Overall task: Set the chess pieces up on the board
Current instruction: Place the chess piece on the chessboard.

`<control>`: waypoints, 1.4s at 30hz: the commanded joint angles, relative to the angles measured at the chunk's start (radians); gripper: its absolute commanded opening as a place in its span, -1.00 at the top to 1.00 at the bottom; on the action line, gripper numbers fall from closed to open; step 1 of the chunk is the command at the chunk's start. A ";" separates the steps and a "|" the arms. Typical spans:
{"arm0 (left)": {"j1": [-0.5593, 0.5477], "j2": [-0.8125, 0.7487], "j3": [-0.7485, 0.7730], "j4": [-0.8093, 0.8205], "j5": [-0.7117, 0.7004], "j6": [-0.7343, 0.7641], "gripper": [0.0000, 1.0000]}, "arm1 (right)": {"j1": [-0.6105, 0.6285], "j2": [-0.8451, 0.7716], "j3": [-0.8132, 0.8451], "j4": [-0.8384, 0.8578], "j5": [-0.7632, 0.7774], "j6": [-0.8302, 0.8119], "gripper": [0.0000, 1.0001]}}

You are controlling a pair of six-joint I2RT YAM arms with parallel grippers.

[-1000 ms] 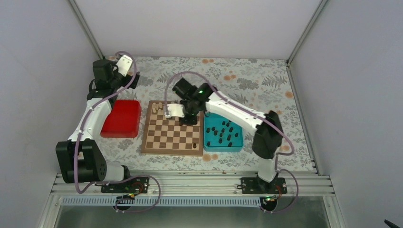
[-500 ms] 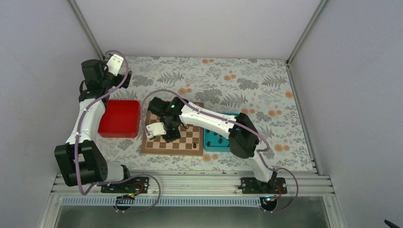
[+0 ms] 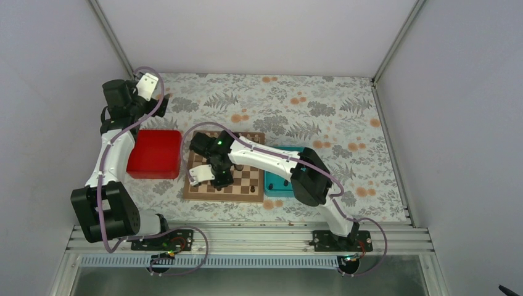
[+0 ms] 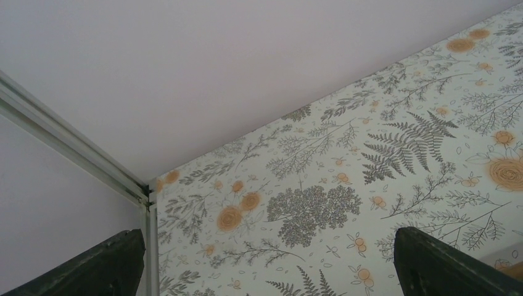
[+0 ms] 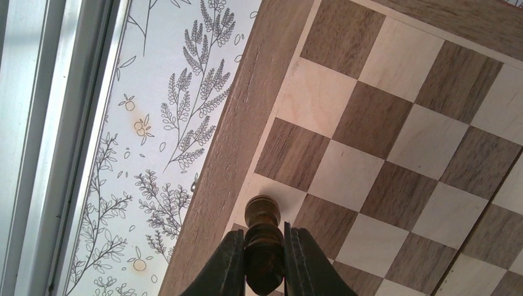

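Floral bench (image 3: 321,98) carries the board (image 3: 247,180); right tool (image 5: 265,250) pinches a dark chess piece (image 5: 262,213) near its front edge, while left tool (image 4: 270,265) gapes wide over the bench's far-left corner.

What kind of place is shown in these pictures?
Probably a robot test booth, not a home: plain white walls enclose a flower-patterned table, with the left arm and right arm bolted to a metal rail.
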 commanded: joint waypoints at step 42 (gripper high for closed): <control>0.019 -0.001 -0.009 0.009 0.093 -0.026 -1.00 | -0.340 -0.451 -0.371 0.082 0.083 0.059 0.05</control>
